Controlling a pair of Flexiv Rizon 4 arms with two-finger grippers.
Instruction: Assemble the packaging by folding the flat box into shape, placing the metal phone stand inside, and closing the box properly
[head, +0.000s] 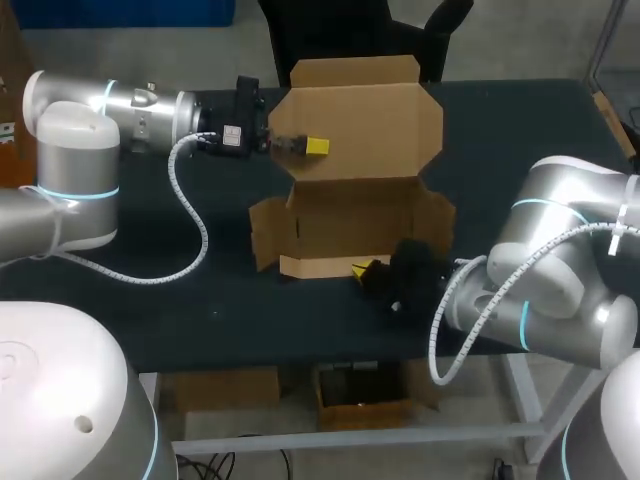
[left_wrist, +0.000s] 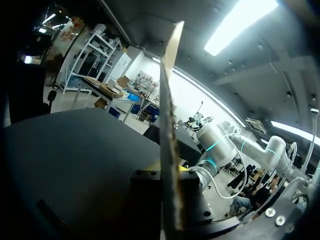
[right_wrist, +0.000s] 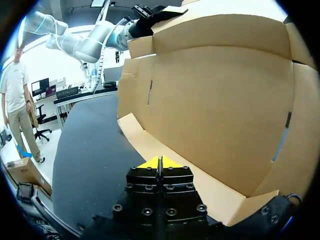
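Box (head: 360, 130): L hand (head: 305, 147) far-left, R hand (head: 362, 270) near-front.

The left arm (head: 70, 150) and right arm (head: 570, 260) are silver-grey, rounded shells ringed with cyan light bands. White ribbed cables (head: 190, 215) loop to the black left gripper (head: 310, 147) and screw-studded right gripper (right_wrist: 160, 162), both yellow-tipped.

The open brown cardboard box (head: 355, 150) is made of matt paper board, smooth on its faces. Between the fingers of the left gripper (left_wrist: 169, 182) its cut edge is seen rough and frayed. The black body of the right gripper (right_wrist: 160, 163) looks like matt metal, set with small shiny screws (right_wrist: 145, 211), and its yellow tips (right_wrist: 170, 162) look like smooth plastic. Under both grippers the dark table top (head: 520, 150) is seen dull and matt. The silver-white arm shells (head: 70, 150) are smooth and glossy. A white ribbed plastic hose (head: 174, 170) is hung behind the left gripper.
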